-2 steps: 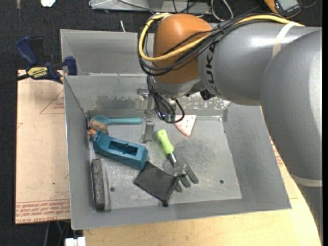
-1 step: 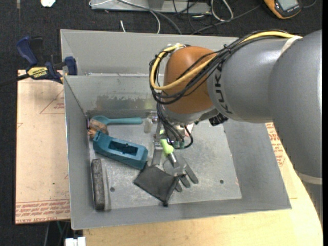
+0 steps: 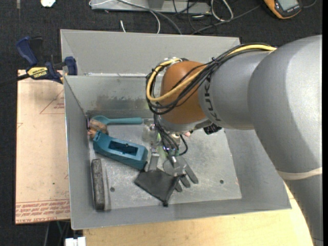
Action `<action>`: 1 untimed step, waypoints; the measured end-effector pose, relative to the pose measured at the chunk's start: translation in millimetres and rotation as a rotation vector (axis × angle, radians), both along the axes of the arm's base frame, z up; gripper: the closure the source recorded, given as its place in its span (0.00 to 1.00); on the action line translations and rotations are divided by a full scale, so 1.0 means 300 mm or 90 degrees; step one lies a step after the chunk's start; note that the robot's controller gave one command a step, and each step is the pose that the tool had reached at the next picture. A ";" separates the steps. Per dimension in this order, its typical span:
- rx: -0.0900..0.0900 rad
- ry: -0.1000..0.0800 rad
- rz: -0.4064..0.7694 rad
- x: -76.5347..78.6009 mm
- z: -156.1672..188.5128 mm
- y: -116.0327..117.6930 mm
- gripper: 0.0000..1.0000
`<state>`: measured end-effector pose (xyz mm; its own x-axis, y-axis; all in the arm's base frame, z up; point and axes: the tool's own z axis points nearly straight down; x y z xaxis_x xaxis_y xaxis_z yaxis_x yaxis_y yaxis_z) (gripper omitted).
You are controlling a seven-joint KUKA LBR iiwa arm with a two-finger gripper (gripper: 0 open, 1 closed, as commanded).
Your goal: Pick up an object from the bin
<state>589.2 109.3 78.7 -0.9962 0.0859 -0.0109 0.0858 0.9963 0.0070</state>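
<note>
Bin from above, with my arm reaching in from the right. My gripper (image 3: 179,170) hangs below the orange wrist cover (image 3: 179,94), low over the middle of the bin (image 3: 225,186) floor. Whether it stands apart or together cannot be told from this angle.

Nearest thing: one dark grey flat piece (image 3: 156,184), roughly square and lying turned like a diamond, at the front middle of the floor. My gripper is at its upper right edge; I cannot tell whether the two touch.

Other contents, one of each:
- a blue block (image 3: 120,151) with a rectangular recess in its top, lying at a slant just left of my gripper;
- a teal spoon (image 3: 117,121) along the foot of the back wall;
- a dark grey bar (image 3: 98,184) lying beside the left wall;
- a brown thing at the spoon's left end;
- a grey glove-like thing with fingers, beside the dark flat piece.

All six things lie in the left and middle parts. The floor to the right of the glove-like thing is bare up to the right wall, and so is the strip along the front wall.
</note>
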 end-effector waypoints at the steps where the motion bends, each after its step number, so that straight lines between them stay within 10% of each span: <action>1: -0.004 0.008 0.012 0.033 -0.014 0.105 1.00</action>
<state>599.2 140.8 74.7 -0.9977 0.0674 0.0015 0.0674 0.9977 -0.0006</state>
